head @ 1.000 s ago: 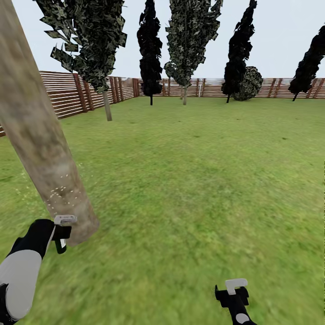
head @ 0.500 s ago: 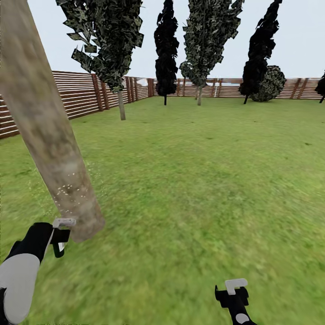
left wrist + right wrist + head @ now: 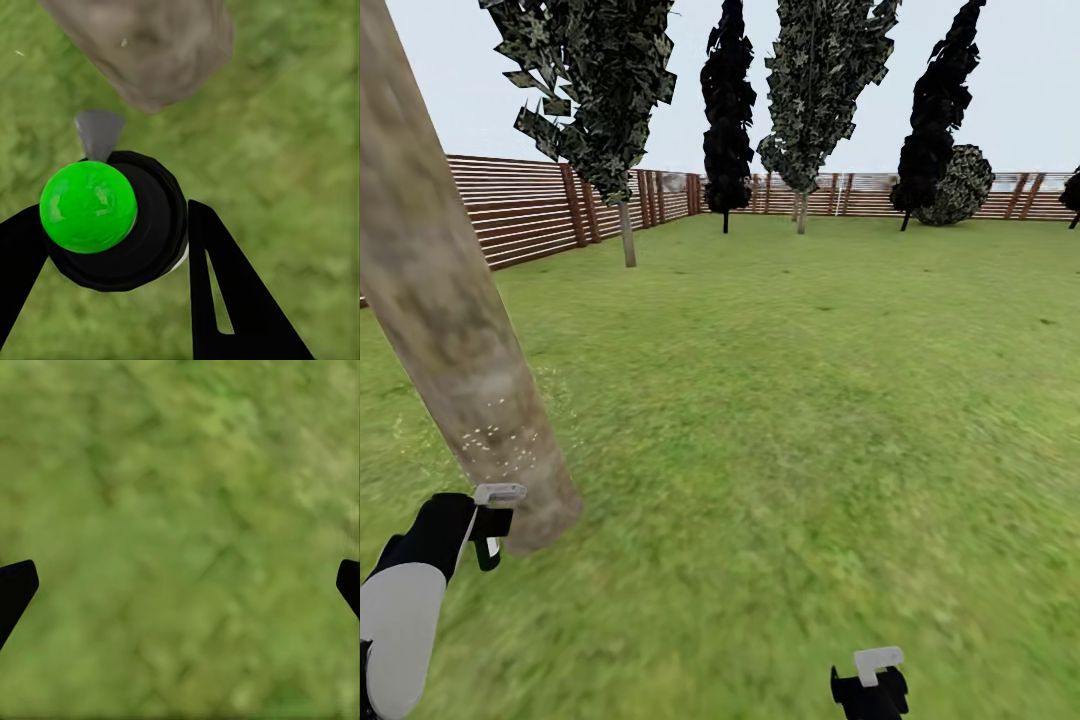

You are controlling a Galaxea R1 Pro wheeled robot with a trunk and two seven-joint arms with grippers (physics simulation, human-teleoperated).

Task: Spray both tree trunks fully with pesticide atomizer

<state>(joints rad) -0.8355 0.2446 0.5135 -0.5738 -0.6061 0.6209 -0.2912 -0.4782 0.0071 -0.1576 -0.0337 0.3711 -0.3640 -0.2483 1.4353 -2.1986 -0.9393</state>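
A thick, leaning tree trunk [image 3: 450, 320] of mottled beige bark rises at the left of the head view, and its base [image 3: 150, 45] lies just beyond the atomizer's nozzle. White pesticide specks [image 3: 495, 440] dot the bark low down. My left gripper [image 3: 490, 525] [image 3: 112, 217] hangs right beside the trunk's foot, shut on the pesticide atomizer [image 3: 112, 225], a black body with a bright green ball on top and a grey nozzle [image 3: 97, 133] aimed at the trunk. My right gripper [image 3: 870, 675] [image 3: 180, 585] is low at the right, open over bare grass.
The green lawn [image 3: 810, 400] stretches ahead to a brown slatted fence [image 3: 530, 210]. Along the fence stand a leafy thin-stemmed tree [image 3: 600, 90], dark cypress-like trees [image 3: 728, 110] and a round shrub [image 3: 960, 185].
The view swung left, shifting the far trees right. The right gripper has sunk lower in the picture. The left gripper stays by the trunk's foot, still holding the atomizer.
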